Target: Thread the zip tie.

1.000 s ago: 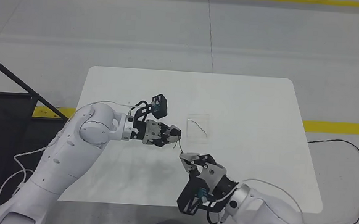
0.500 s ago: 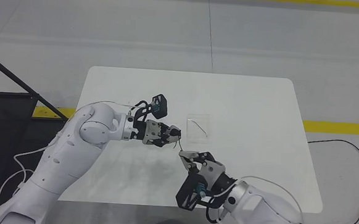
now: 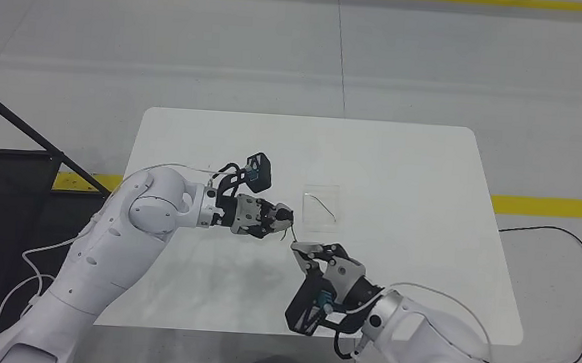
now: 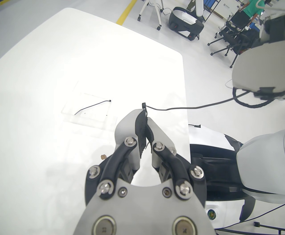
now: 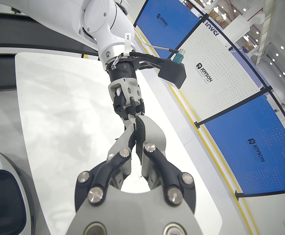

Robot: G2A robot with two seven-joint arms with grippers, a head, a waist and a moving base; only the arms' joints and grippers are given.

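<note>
A thin black plastic zip tie [image 4: 143,104] is held raised above the white table [image 3: 412,169]. It is pinched in the closed left gripper [image 4: 145,116], its small square head poking past the fingertips, and its strap runs to the closed right gripper [image 5: 136,122]. A second black zip tie [image 3: 320,202], gently bent, lies flat near the table's middle.

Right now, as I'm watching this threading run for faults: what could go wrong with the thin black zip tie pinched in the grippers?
1. The left gripper and right gripper sit nearly tip to tip; a slightly misjudged advance could make them collide.
2. Only the small head of the thin black zip tie pokes past the left gripper's shut jaws, so the flexible tail held by the right gripper may miss it or buckle.
</note>
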